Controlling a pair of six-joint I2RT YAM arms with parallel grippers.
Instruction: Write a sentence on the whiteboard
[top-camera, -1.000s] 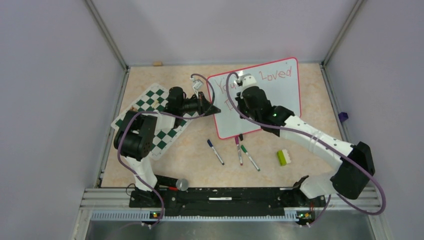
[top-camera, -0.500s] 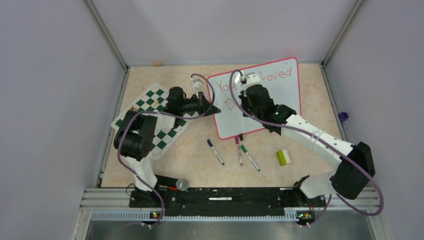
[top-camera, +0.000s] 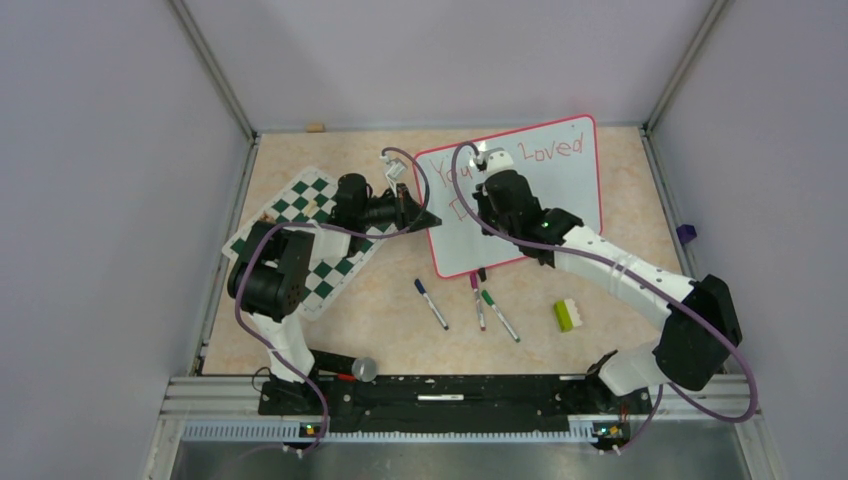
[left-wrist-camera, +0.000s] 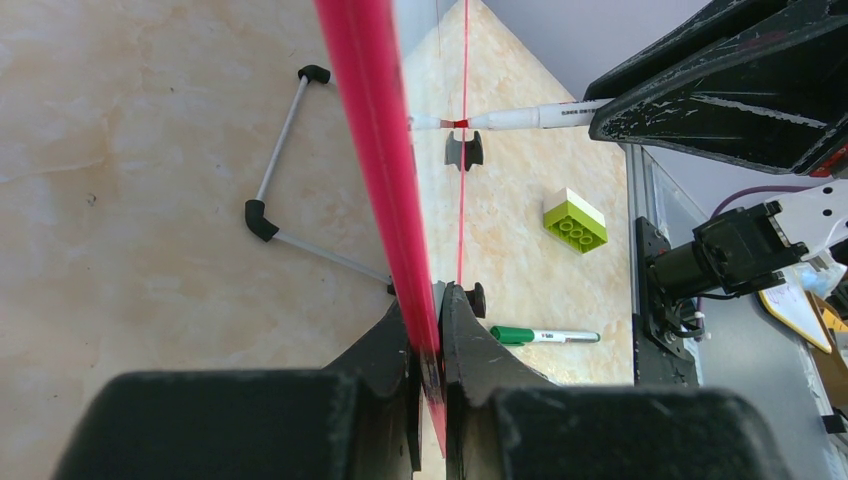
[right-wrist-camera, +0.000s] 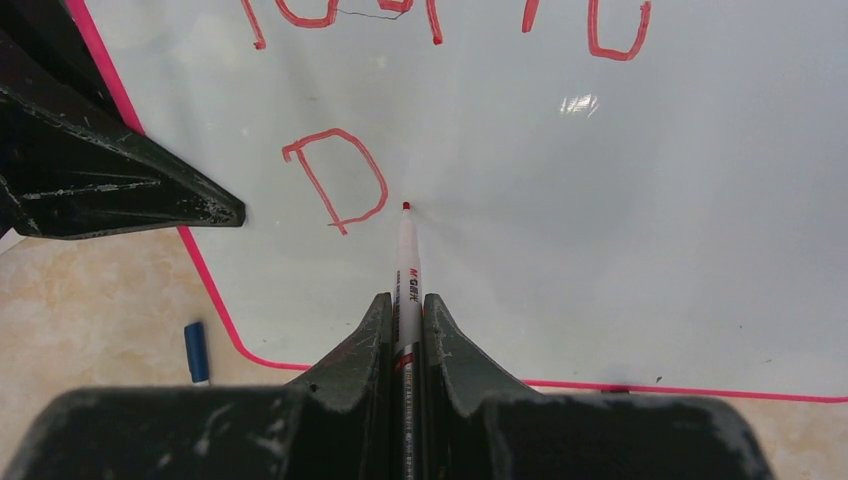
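The whiteboard (top-camera: 570, 190) stands tilted at the back, white with a red-pink frame. It bears red writing along the top and a red "D" (right-wrist-camera: 335, 180) below. My left gripper (top-camera: 425, 218) is shut on the board's left frame edge (left-wrist-camera: 375, 150), which passes between the fingers of the left gripper (left-wrist-camera: 428, 300). My right gripper (right-wrist-camera: 406, 305) is shut on a white marker with a red tip (right-wrist-camera: 407, 260). The tip rests against the board just right of the "D". In the top view the right gripper (top-camera: 480, 212) hovers over the board's left half and hides part of the writing.
A blue marker (top-camera: 431, 303), a purple marker (top-camera: 477, 300) and a green marker (top-camera: 500, 315) lie in front of the board. A green-and-white brick (top-camera: 568, 315) sits to their right. The chess mat (top-camera: 310, 220) lies at the left, under the left arm.
The right wrist shifted slightly right, then came back left beside the "D". The left gripper has held its grip on the board's edge without moving.
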